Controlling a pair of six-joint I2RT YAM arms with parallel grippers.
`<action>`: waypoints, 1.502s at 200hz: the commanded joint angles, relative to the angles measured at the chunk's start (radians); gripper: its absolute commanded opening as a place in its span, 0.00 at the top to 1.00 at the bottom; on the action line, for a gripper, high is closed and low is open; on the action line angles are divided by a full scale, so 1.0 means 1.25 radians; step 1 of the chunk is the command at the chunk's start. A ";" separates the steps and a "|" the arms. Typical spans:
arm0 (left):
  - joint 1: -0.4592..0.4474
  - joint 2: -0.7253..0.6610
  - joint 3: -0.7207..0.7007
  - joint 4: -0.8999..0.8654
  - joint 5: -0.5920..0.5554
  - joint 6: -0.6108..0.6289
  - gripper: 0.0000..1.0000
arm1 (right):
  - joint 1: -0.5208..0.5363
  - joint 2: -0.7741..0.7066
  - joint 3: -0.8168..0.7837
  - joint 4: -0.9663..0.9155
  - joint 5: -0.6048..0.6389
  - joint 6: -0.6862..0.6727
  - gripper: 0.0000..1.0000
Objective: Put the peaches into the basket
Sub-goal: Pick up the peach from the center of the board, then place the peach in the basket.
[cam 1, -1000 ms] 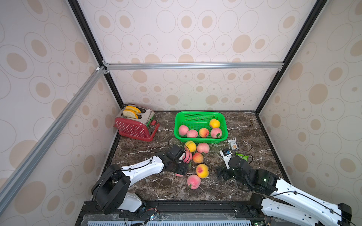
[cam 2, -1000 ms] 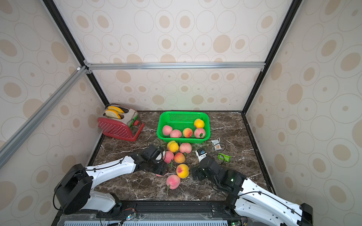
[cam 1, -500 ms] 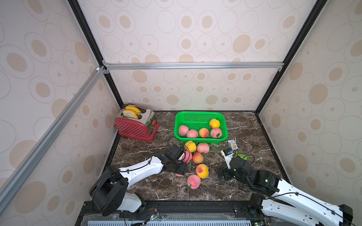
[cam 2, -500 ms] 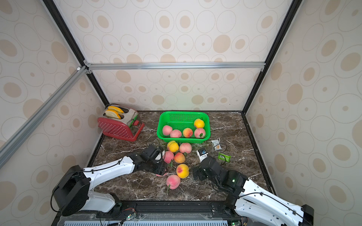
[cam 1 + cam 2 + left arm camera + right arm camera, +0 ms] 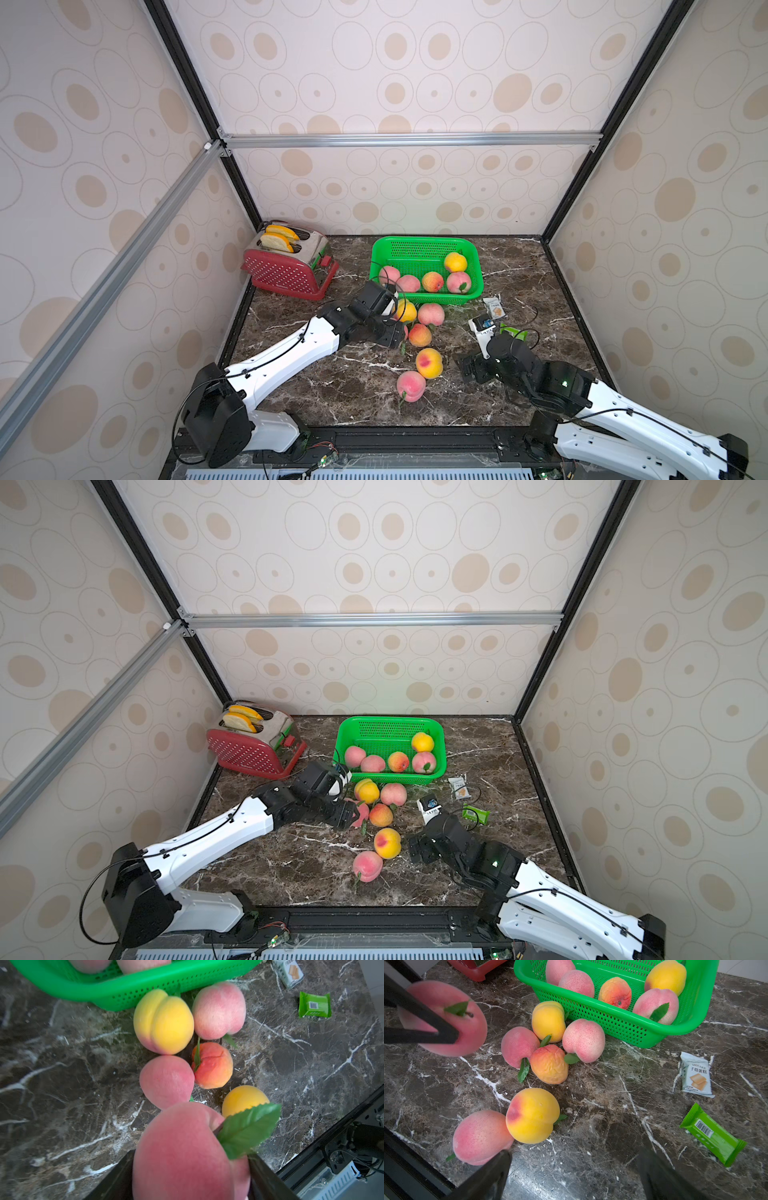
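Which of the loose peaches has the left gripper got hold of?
The pink peach with the green leaf at its stem, clamped in the left gripper. The six other peaches outside the basket lie free on the marble table.

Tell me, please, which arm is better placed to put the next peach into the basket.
Left. The left claw grips a pink peach close to the basket; the right claw is open, empty and farther from it.
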 commanded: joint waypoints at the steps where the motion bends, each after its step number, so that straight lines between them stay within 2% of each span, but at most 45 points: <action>1: 0.008 0.061 0.117 -0.053 -0.059 0.072 0.28 | 0.006 -0.009 -0.017 0.005 -0.005 0.008 0.01; 48: 0.078 0.251 0.404 -0.087 -0.024 0.119 0.27 | 0.006 -0.024 -0.009 -0.016 0.008 0.000 0.01; 76: 0.098 0.393 0.586 -0.121 -0.045 0.153 0.26 | 0.006 -0.033 -0.012 -0.014 0.027 -0.016 0.00; 92: 0.111 0.478 0.680 -0.125 -0.066 0.153 0.26 | 0.005 -0.023 -0.020 0.000 0.030 -0.025 0.00; 117: 0.131 0.602 0.823 -0.133 -0.050 0.148 0.26 | 0.003 0.006 -0.006 0.010 0.018 -0.039 0.00; 153: 0.152 0.766 1.044 -0.212 -0.050 0.175 0.26 | -0.005 0.032 -0.006 0.024 0.006 -0.061 0.00; 230: 0.216 0.849 1.065 -0.170 -0.014 0.173 0.23 | -0.054 0.028 -0.044 0.049 -0.037 -0.047 0.00; 300: 0.221 0.886 1.064 -0.136 -0.043 0.215 0.20 | -0.069 0.056 -0.043 0.064 -0.052 -0.050 0.00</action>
